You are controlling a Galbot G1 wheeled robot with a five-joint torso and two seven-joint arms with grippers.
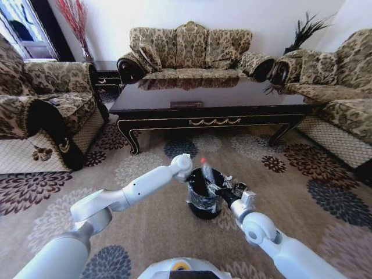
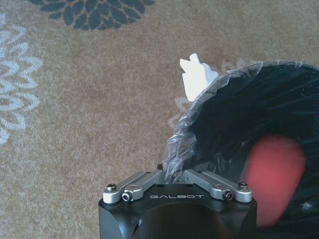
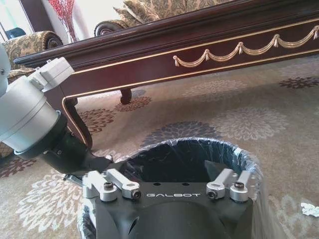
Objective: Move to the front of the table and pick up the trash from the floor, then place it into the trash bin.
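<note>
- One long, low, glossy near-black coffee table (image 1: 209,107) with gold scroll trim lies across the upper middle of the head view. Its tabletop is a dark, reflective slab.
- Three sofas in tan floral fabric ring it: one at the upper centre (image 1: 192,46), one at the left edge (image 1: 40,99) and one at the right edge (image 1: 343,87).
- The beige-tan carpeted floor (image 1: 145,226), patterned with round flower medallions, covers the lower half of the frame.
- One small black cylindrical trash bin (image 1: 203,206) with a clear plastic liner stands on the floor at the centre of the head view, in front of the table and apart from it.
- One clear plastic bottle with a red cap (image 1: 206,172) stands cap-up over the middle of the bin's mouth.
- The left tool (image 2: 173,167) reaches in from the lower left of the head view to the bin's left rim. Its links are folded inward and its tips are pressed together on crinkled clear plastic, which appears to be the bin's liner.
- The right tool (image 1: 218,189) comes in from the lower right and sits at the bin's right rim. In the right wrist view its links are spread wide, with nothing between them.
- One crumpled white paper wad (image 2: 195,77) lies on the floor just beside the bin.
- One small white scrap (image 3: 310,209) lies on the carpet at the lower right of the right wrist view. I cannot tell whether it is the same piece.
</note>
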